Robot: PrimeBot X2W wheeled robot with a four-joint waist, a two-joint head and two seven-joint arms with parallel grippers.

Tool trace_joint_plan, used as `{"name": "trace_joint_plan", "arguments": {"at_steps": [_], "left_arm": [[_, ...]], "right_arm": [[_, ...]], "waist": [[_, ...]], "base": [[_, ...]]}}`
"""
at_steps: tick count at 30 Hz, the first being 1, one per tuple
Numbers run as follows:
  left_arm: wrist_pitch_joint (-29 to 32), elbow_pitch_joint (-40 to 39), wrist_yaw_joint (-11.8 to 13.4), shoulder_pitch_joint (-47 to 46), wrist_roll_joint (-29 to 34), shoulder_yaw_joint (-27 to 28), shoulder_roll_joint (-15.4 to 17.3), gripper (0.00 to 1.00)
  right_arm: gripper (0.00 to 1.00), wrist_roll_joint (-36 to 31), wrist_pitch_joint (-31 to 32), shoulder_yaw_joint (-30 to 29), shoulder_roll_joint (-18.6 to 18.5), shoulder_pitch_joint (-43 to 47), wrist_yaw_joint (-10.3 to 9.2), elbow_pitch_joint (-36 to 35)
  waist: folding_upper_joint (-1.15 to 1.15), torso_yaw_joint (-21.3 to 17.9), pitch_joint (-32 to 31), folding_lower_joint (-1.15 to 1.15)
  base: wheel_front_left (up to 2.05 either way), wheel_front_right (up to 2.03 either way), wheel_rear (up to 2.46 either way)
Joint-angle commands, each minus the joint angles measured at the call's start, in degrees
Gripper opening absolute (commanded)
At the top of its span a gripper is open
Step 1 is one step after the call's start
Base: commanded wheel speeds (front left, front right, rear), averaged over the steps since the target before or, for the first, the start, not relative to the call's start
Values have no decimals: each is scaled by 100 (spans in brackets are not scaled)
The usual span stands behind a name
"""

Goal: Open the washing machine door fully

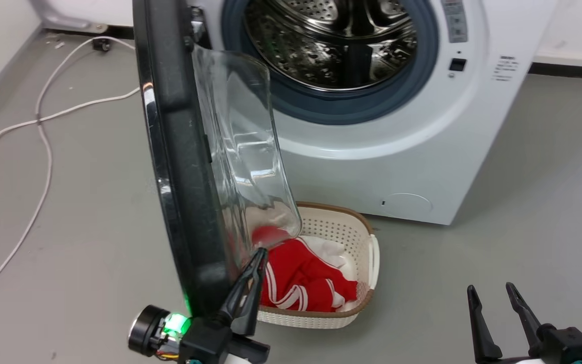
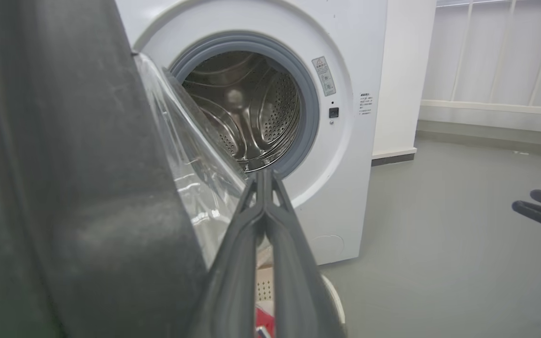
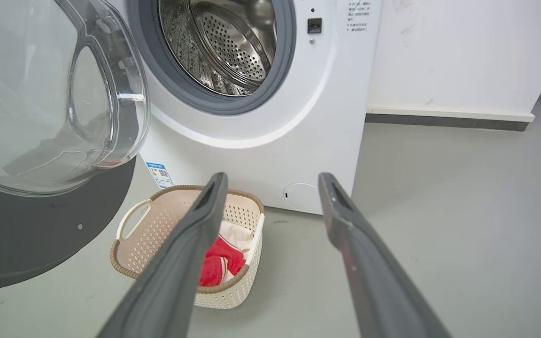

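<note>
The washing machine door (image 1: 175, 167) is swung partway out, at the left of the white washing machine (image 1: 422, 162). It is round and shiny black, with a bulging clear glass bowl (image 1: 240, 141). The left gripper (image 1: 257, 254) sits just inside it, jaws pressed together, likely to push it wider. The right gripper (image 1: 489, 288) waits near, on the right, jaws spread and empty.

Grey floor (image 1: 68, 212), white wall (image 3: 463, 56), poss. railing (image 2: 496, 107)

The washing machine door (image 1: 177, 167) (black rim, clear glass bowl) stands swung out at nine o'clock of the white washing machine (image 1: 397, 156).
</note>
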Motion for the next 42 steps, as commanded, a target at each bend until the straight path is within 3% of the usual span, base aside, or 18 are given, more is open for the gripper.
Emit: {"name": "trace_joint_plan", "arguments": {"at_steps": [1,9,15,34,42], "left_arm": [[76,131,127,-8,0,289,143,0],[48,85,68,186,22,505,183,0],[48,80,217,172,-146,1113,216,0],[47,810,116,-612,-609,3664,116,0],[48,1160,8,-1051,-579,4729,298,0]], "right_arm": [[100,60,-11,-7,10,33,-4,27],[100,74,-11,21,9,31,-4,40],[100,-7,-11,-80,9,-103,-4,32],[100,-338,-11,-246,9,-408,-4,-60],[100,-421,-11,-304,9,-547,-3,-116]], "waist": [[-1,180,-5,1],[-1,591,50,1],[-1,699,180,1],[-1,383,845,1],[-1,206,1127,1]], "base": [[0,0,0],[0,0,0],[0,0,0],[0,0,0],[0,0,0]]}}
